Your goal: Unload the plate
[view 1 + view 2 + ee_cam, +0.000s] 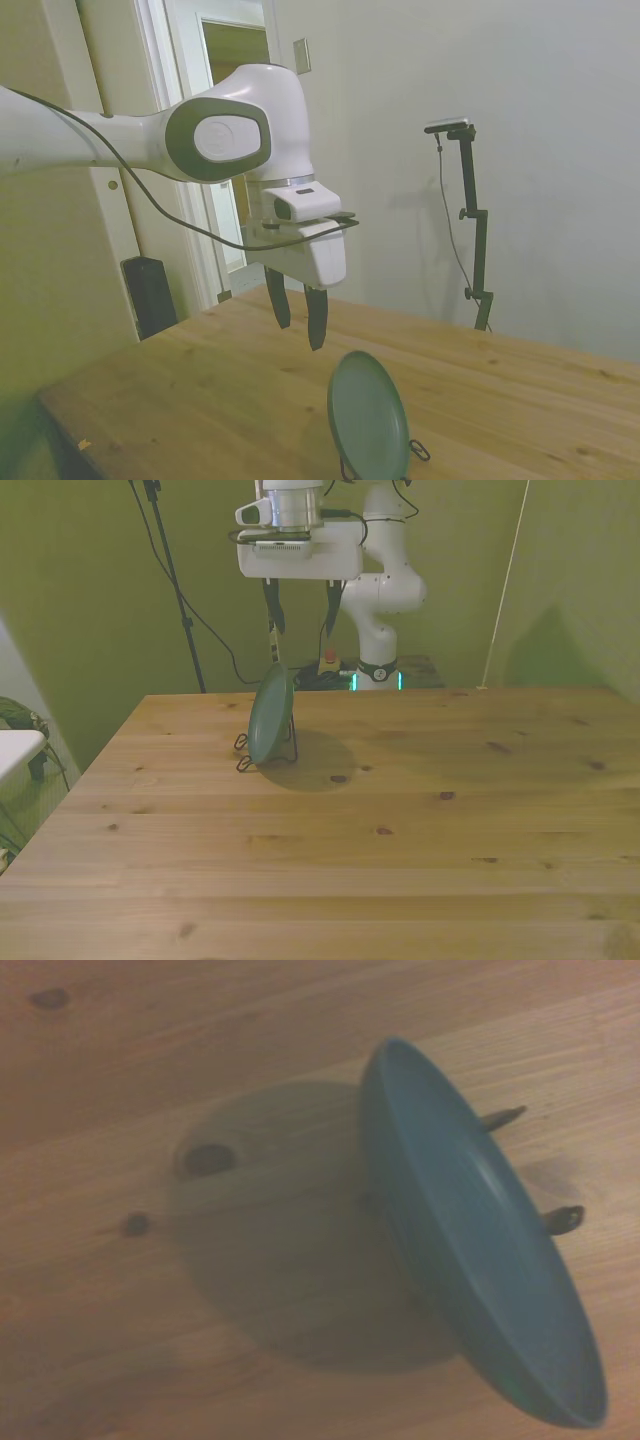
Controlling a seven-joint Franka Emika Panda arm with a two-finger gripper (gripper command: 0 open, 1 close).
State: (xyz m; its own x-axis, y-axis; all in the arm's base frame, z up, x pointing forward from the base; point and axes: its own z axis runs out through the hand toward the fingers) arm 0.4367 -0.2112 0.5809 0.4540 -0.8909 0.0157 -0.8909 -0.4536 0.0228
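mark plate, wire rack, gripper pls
plate (271, 716): front view, middle of its grey-green face, standing on edge.
wire rack (242, 744): front view, black wire foot on the table beside the plate.
gripper (297, 318): side view, midway between the open fingertips, above the plate.

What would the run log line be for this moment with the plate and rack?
phase: approach | gripper: open, above plate, no contact | plate: standing on edge in wire rack | table: wooden

Matt plate (271, 716), knotty wooden table (400, 850)
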